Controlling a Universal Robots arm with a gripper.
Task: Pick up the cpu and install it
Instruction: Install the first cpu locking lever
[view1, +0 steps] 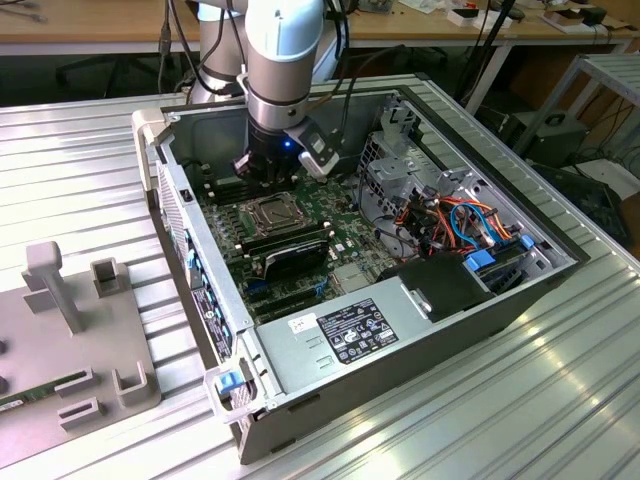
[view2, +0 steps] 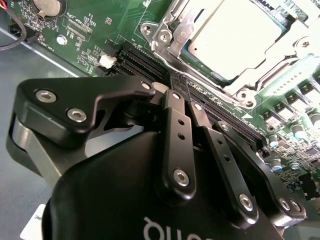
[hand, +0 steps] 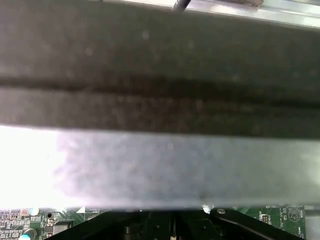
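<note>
Ribbed metal surface (view1: 560, 420) carries the open computer case (view1: 420, 390). Fingers (view2: 172, 125) look pressed together, empty, over memory slots (view2: 145, 61) just beside the socket (view2: 172, 37); cpu (view2: 235, 37) lies inside it. Seating wants checking: flat, square, no forcing.

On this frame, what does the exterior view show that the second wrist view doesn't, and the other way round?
Exterior view: the open grey metal computer case on a ribbed metal table, with its boxy silver power supply and orange and blue cables.
Second wrist view: the flat square silver-grey cpu lying within the metal socket frame, and a round silver coin battery.
Both: the green motherboard and the black gripper over it, close to the socket.
</note>
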